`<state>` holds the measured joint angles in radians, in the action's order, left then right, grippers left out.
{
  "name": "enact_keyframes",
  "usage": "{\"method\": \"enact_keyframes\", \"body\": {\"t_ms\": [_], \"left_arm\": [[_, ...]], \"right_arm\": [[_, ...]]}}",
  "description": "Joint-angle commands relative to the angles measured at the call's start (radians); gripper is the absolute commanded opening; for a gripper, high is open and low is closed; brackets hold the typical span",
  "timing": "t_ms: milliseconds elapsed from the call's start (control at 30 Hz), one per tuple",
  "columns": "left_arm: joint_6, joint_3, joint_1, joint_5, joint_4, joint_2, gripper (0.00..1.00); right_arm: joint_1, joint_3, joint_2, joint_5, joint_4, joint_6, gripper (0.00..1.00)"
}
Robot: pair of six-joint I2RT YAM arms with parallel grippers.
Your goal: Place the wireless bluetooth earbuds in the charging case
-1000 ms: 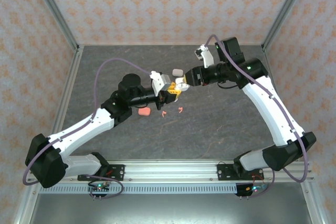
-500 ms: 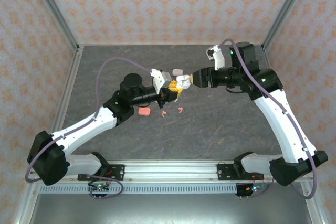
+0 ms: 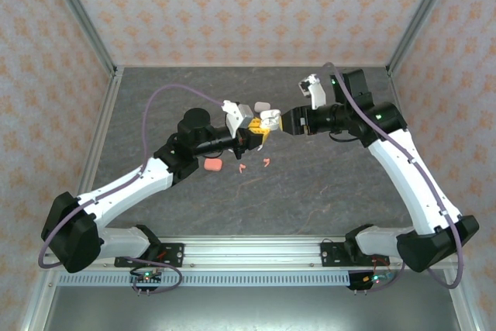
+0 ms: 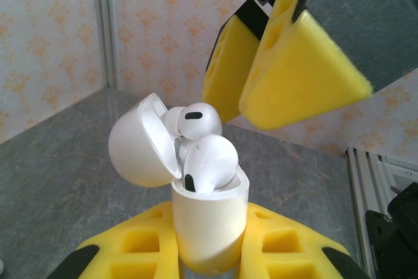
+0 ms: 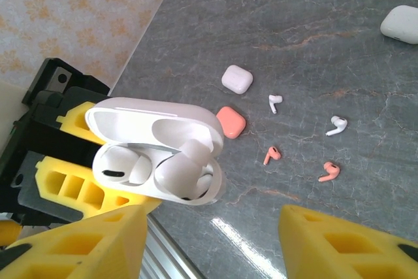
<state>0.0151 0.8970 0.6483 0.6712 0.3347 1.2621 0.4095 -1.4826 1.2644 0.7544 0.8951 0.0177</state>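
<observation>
**Left tool** (image 3: 256, 136): centre of the top view, off the surface. It is clamped on the base of the open white case (image 4: 209, 227). The case stands upright between the tool's yellow fingers (image 4: 130, 253). The lid (image 4: 137, 142) is hinged back toward the left of the left wrist frame.

**Earbuds in the open case** (image 4: 209, 161): two, white, one behind the other. One is seated in its well, the other sits crooked and raised, not fully in. Their rounded heads show above the rim.

**Right tool** (image 5: 215, 253): jaws standing apart, nothing between them. It faces the case mouth from the right in the top view, near but not touching. In the left wrist frame its yellow fingers (image 4: 287, 76) cross the upper right, just above and behind the case.

**Surface** (image 3: 325, 184): grey with a stone pattern, inside patterned walls and metal posts.

**Loose items on the surface, right wrist frame:**
- Small white case (image 5: 236, 79): closed, centre.
- Salmon case (image 5: 230, 122): closed, just below the small white one and close beside the held lid's edge.
- Larger white case (image 5: 400, 24): closed, upper right corner.
- White earbud (image 5: 275, 102): right of the salmon case.
- Another white earbud (image 5: 337, 125): further right.
- Salmon earbud (image 5: 272, 155): below centre.
- Another salmon earbud (image 5: 329, 172): lower right of that one.

**Obstruction:** the held case and the left tool cover the lower left of the right wrist frame, hiding the surface there.
</observation>
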Motion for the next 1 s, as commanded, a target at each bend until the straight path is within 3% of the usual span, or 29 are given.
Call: {"method": "enact_keyframes", "body": {"t_ms": [0, 567, 967], "left_arm": [[-0.010, 0.033, 0.008, -0.015, 0.057, -0.006, 0.00], [0.000, 0.033, 0.008, -0.012, 0.058, -0.004, 0.00], [0.017, 0.043, 0.011, -0.038, 0.024, 0.000, 0.00]], "right_arm": [[-0.002, 0.002, 0.012, -0.017, -0.023, -0.006, 0.54], [-0.002, -0.008, 0.021, -0.088, -0.013, -0.009, 0.47], [-0.003, -0.030, 0.017, -0.155, -0.019, 0.011, 0.48]]}}
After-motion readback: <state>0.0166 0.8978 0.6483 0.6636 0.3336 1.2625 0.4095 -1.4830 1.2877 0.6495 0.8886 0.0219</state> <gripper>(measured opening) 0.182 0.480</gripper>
